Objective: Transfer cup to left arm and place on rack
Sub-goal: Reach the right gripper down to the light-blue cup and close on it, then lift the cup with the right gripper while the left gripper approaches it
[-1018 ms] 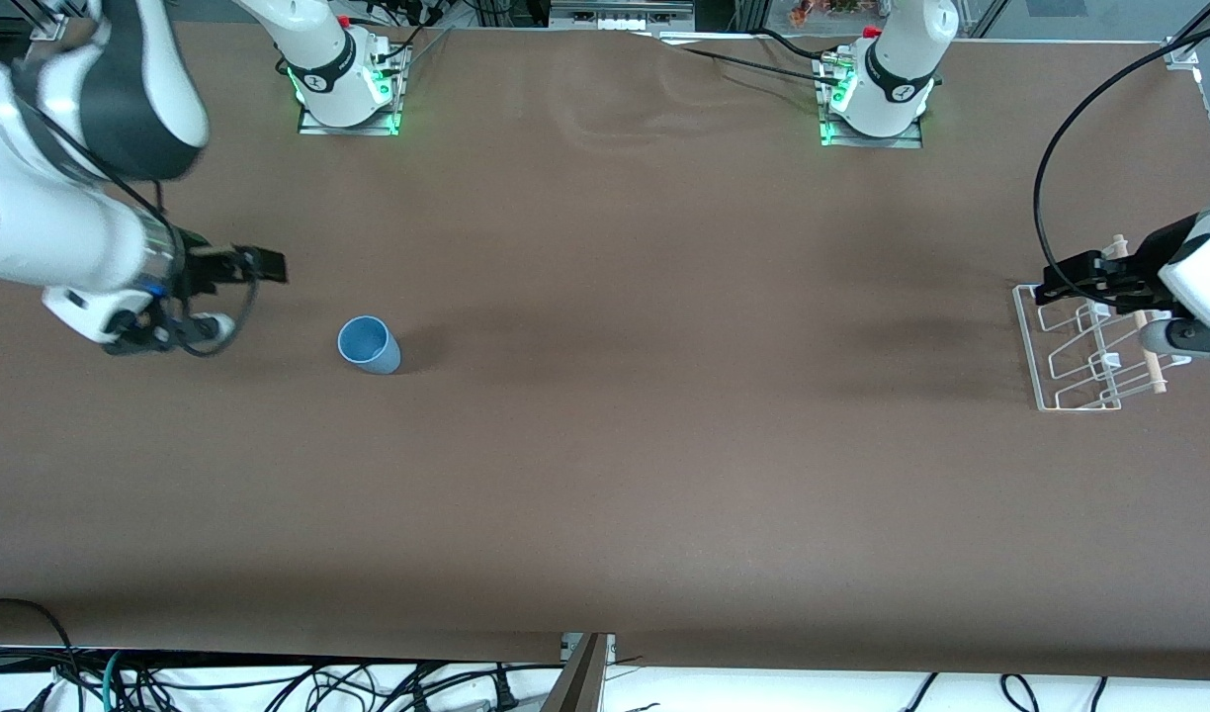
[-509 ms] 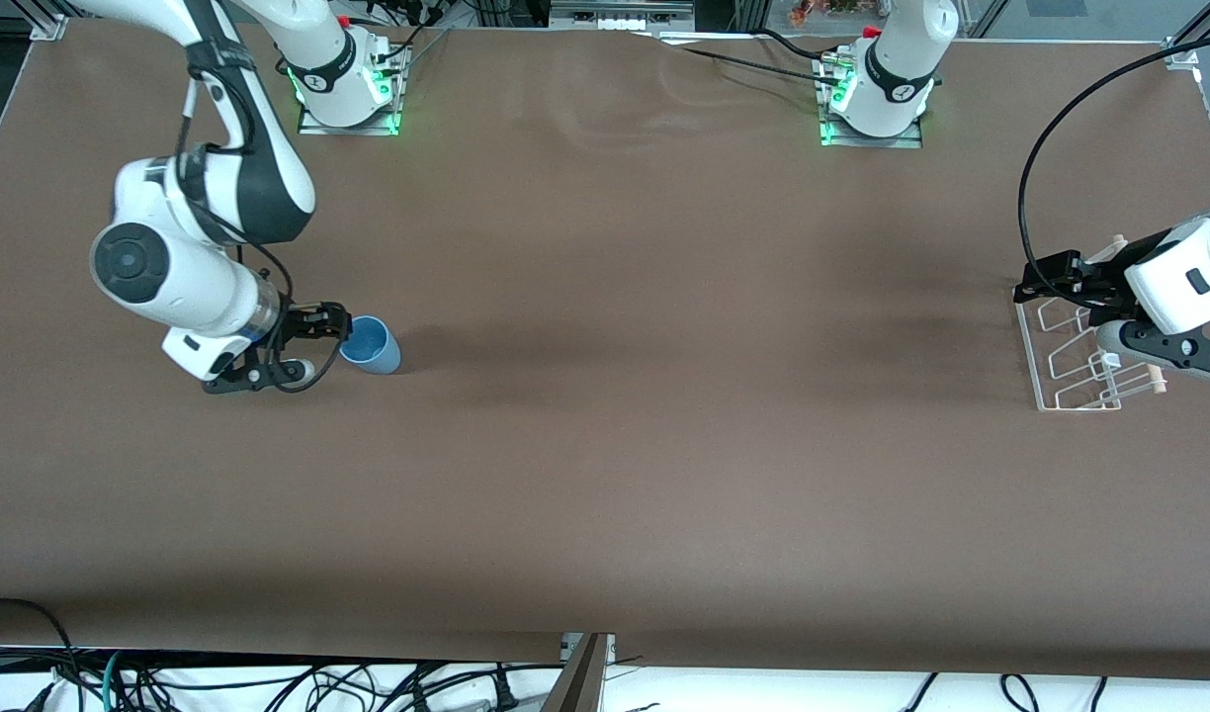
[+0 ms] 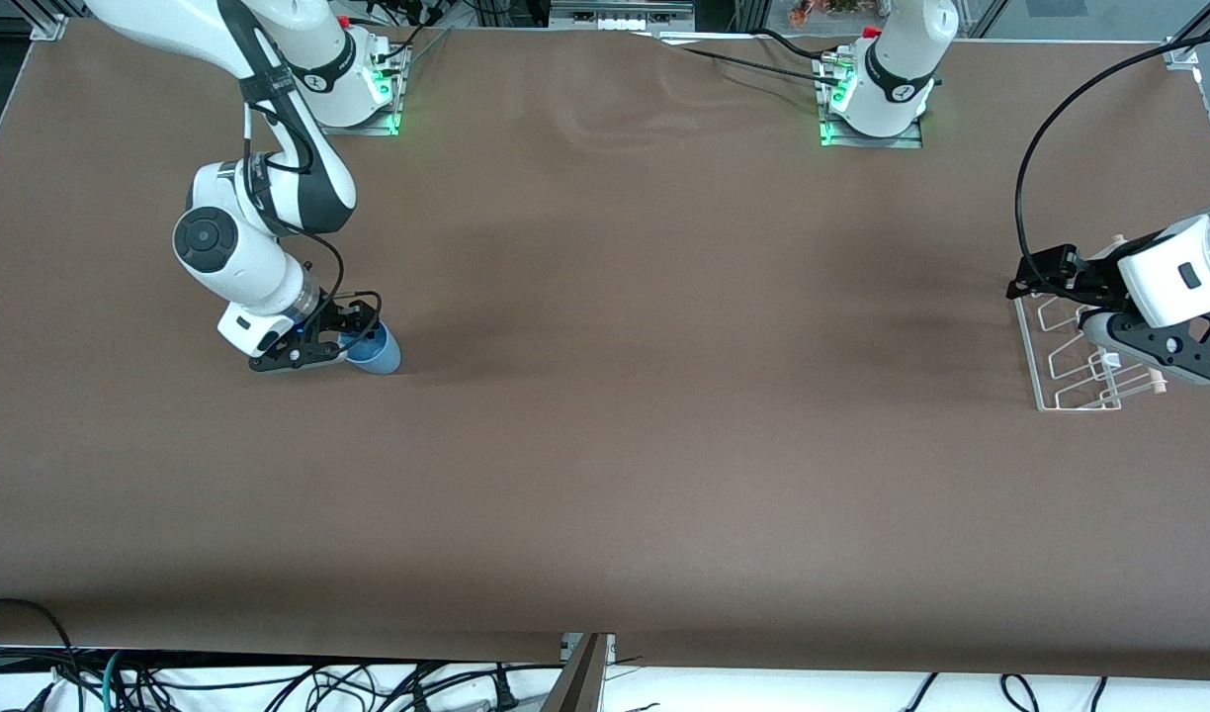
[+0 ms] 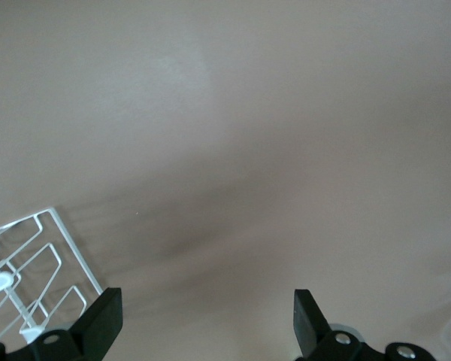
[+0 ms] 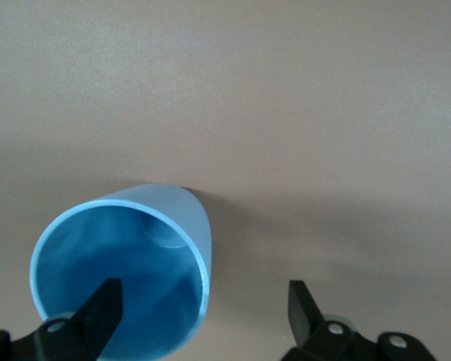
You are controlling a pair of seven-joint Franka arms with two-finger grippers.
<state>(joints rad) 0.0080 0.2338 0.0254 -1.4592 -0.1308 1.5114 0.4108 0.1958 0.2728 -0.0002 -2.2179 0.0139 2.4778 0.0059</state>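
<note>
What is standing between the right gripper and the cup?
Nothing visible. The right gripper is open at the cup: one finger over its mouth, the other outside its wall.

Front camera is sitting high, looking down across the whole tabletop (image 3: 605,445) toward both arm bases along the top of the frame; cables are trailing along the bottom edge.

Left wrist camera is riding just above the left pincer (image 4: 207,320), looking down at bare tabletop from high up, fingertips (image 4: 105,316) poking in along the bottom edge. It is catching a corner of the rack (image 4: 30,271) at lower left, which the front view is showing at its right edge (image 3: 1035,371).

Right wrist camera is hanging very close over the cup (image 5: 128,263), looking into its mouth at lower left; the right pincer (image 5: 203,308) is framing the bottom edge. The front view is showing the same cup (image 3: 380,351) at middle left.
</note>
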